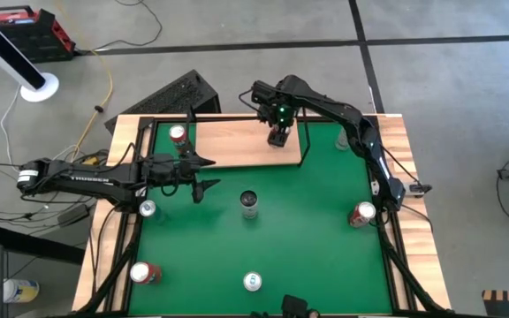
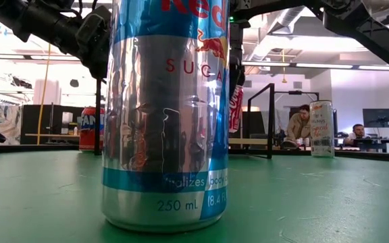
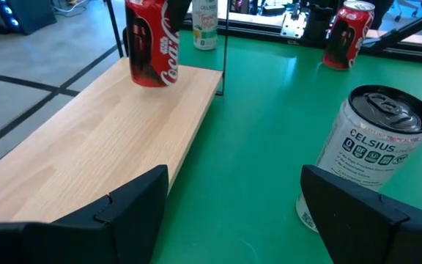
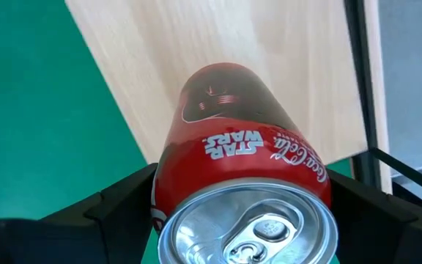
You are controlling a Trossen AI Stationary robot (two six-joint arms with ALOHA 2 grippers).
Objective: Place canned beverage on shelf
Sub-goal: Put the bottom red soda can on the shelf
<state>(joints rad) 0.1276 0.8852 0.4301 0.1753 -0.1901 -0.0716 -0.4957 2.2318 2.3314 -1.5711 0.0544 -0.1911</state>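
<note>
The shelf [image 1: 237,148] is a light-wood board with a thin black wire frame, at the far side of the green mat [image 1: 307,238]. My right gripper [image 1: 278,134] is over the board's right part, shut on a red Coca-Cola can [image 4: 244,169]. The can also shows in the left wrist view [image 3: 151,40]. A Fanta can [image 1: 178,134] stands beside the board's left end. My left gripper [image 1: 203,174] is open and empty, just off the board's near edge, with a white Celsius can [image 3: 372,147] standing on the mat to its right. My right gripper pinches the Coca-Cola can's side wall near its top [image 4: 171,183] between its two fingers, one on each side. The fingers come from above, pointing down. The can is upright with its base [image 3: 152,79] at the board; whether it rests there I cannot tell.
Other cans stand on the mat: a red-and-white one [image 1: 360,215] at the right, one [image 1: 147,208] at the left, a red one [image 1: 144,272] at the near left, and a Red Bull can [image 1: 252,281] at the near edge, filling the low view [image 2: 164,115].
</note>
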